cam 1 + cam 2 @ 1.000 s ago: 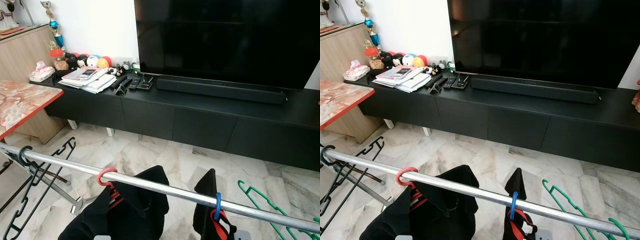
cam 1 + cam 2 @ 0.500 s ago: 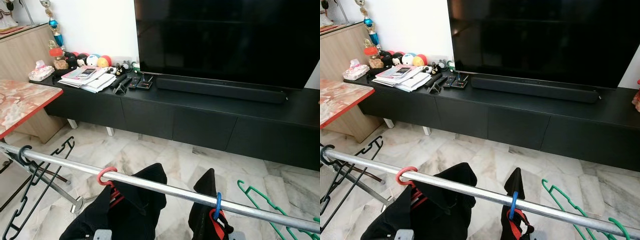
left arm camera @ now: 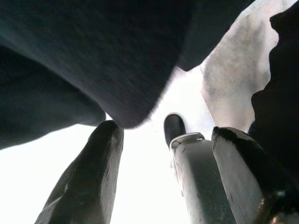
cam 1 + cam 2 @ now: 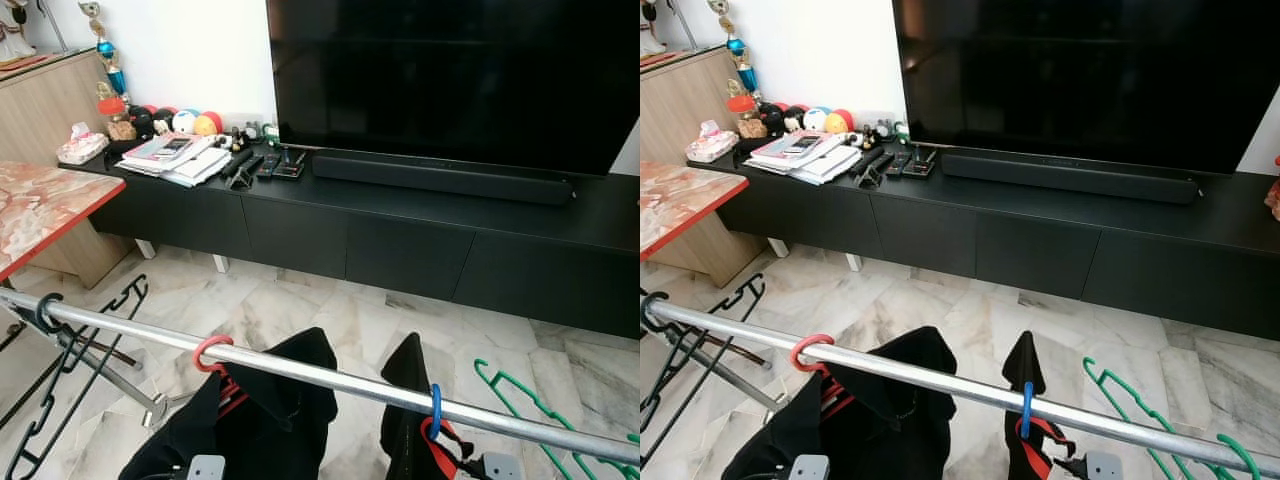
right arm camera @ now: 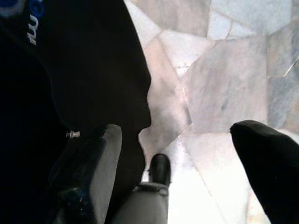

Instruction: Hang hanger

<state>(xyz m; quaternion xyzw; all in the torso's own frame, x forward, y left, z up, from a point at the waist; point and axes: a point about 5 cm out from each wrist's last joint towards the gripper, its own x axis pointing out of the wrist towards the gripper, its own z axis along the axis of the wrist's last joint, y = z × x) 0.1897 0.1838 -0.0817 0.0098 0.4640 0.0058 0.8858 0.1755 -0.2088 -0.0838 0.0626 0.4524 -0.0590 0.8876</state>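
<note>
A silver rail [image 4: 300,372] runs across the near foreground. A red hanger hook [image 4: 212,352] on it carries a black garment [image 4: 255,420]. Further right, a blue hanger hook [image 4: 434,402] carries a second black garment [image 4: 408,400] with red trim. My left gripper [image 3: 166,133] is open just under the black cloth [image 3: 93,60], nothing between its fingers [image 3: 88,177]. My right gripper [image 5: 177,130] is open too, one finger [image 5: 100,158] against black cloth [image 5: 70,70], marble floor beyond. Grey wrist parts of both arms peek up below the garments [image 4: 207,466] [image 4: 497,466].
Green hangers [image 4: 520,400] hang on the rail's right end, black hangers [image 4: 60,400] on its left end. Ahead stands a long black TV cabinet [image 4: 400,240] with a large TV [image 4: 450,80]. A marble-topped table [image 4: 40,205] is at the left. Marble floor lies between.
Both arms have risen a little, so their grey wrist parts now show under the garments. The right garment has shifted slightly. The hooks stay on the rail.
</note>
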